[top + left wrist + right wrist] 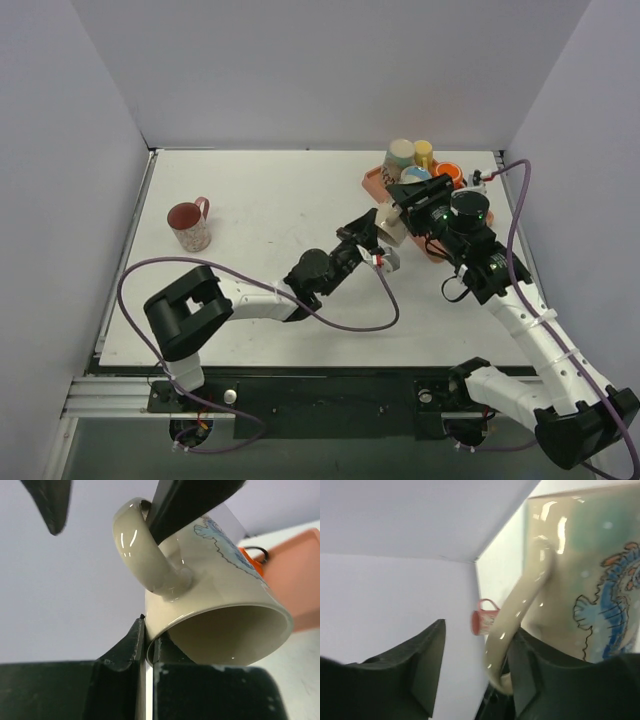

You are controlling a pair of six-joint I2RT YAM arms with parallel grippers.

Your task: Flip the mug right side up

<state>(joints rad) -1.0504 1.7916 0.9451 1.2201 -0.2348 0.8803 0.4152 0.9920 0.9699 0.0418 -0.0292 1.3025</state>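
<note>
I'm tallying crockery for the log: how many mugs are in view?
2. A cream mug pinched at its rim by the left gripper, beside the orange tray; a red mug standing on the left of the table. The tray's containers may hide more.

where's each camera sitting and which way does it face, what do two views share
Top external: above and behind the bases, looking down on the table; both arms meet at the cream mug.
Left wrist: on the left arm, looking past the left gripper, shut on the mug's rim, towards the orange tray.
Right wrist: on the right arm, facing left; right gripper open around the handle.
Shared: top and right wrist show the red mug.
</note>
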